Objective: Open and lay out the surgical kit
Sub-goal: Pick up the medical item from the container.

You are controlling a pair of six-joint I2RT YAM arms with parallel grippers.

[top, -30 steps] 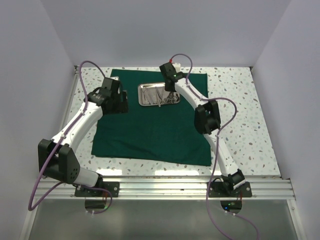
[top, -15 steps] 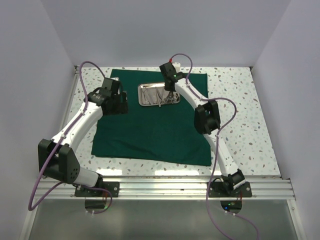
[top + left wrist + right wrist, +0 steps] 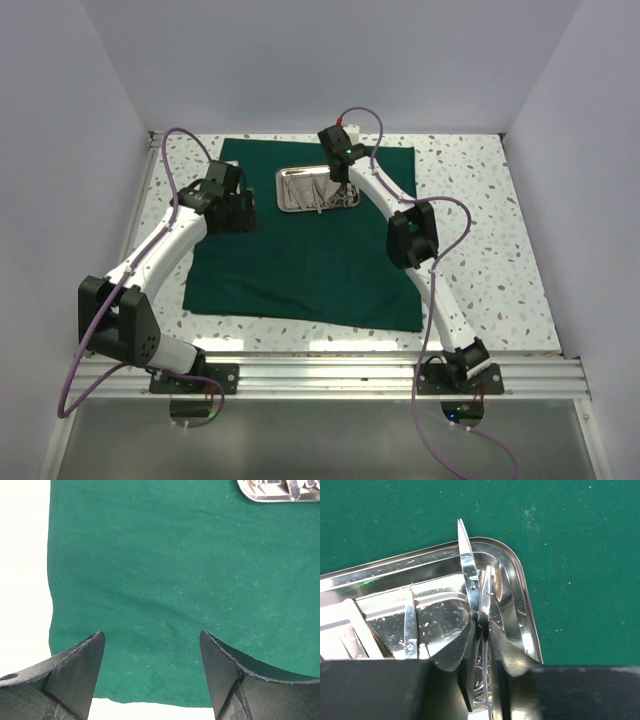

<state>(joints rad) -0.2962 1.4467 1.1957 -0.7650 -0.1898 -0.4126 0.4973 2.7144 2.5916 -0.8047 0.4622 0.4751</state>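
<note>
Two grippers hang over the green cloth (image 3: 300, 262), which lies flat. The right gripper (image 3: 481, 646) is down in the steel tray (image 3: 295, 186) at the cloth's far side, pinched on a slender silver instrument (image 3: 485, 594). The left gripper (image 3: 151, 666) has its jaws spread wide above bare cloth near its left edge.

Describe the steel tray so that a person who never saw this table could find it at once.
A dark green cloth covers the middle of the speckled table. Near the cloth's far edge lies the steel tray, under the right pincer, which is shut on a silver instrument. It is the only shiny, rectangular thing there.
</note>
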